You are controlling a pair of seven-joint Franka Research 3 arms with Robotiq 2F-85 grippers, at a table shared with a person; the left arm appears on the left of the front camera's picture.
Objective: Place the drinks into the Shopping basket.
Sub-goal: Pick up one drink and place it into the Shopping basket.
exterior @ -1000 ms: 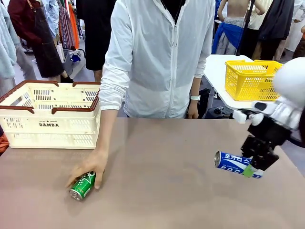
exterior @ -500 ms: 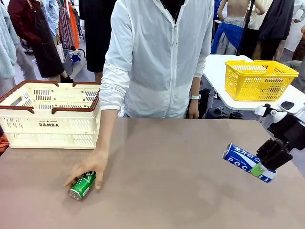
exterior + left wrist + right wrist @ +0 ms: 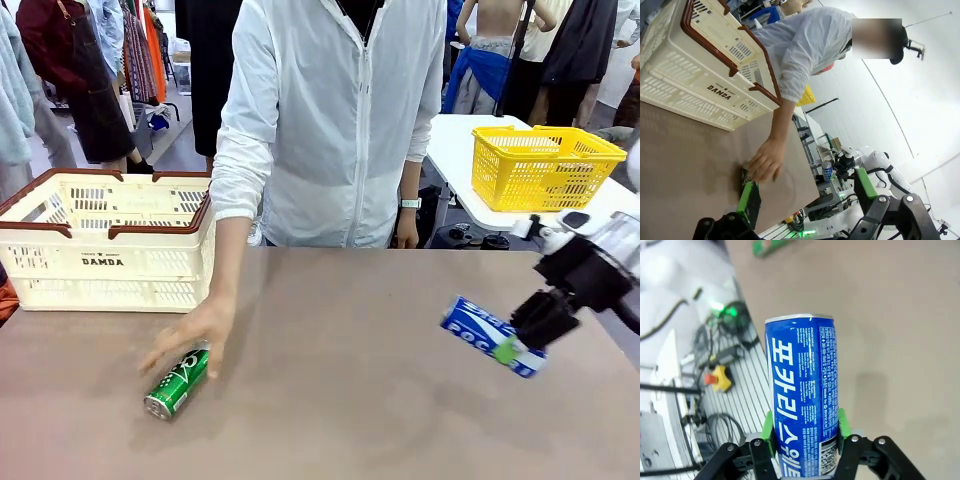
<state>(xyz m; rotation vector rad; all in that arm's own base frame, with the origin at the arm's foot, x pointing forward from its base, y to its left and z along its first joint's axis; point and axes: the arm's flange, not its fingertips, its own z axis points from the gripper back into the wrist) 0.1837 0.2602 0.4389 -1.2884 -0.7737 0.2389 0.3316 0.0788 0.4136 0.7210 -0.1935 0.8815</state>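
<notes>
Right gripper (image 3: 512,350) at right side of table (image 3: 350,430), jaws clamped on blue-and-white can (image 3: 485,333). Can held clear of tabletop, tilted, silver top pointing left. Green can (image 3: 176,382) lying on its side at near left, person's hand (image 3: 200,335) resting on it. Shopping basket (image 3: 100,262) at far left of table, beyond green can. Left gripper (image 3: 807,192) jaws spread wide, nothing between them.
</notes>
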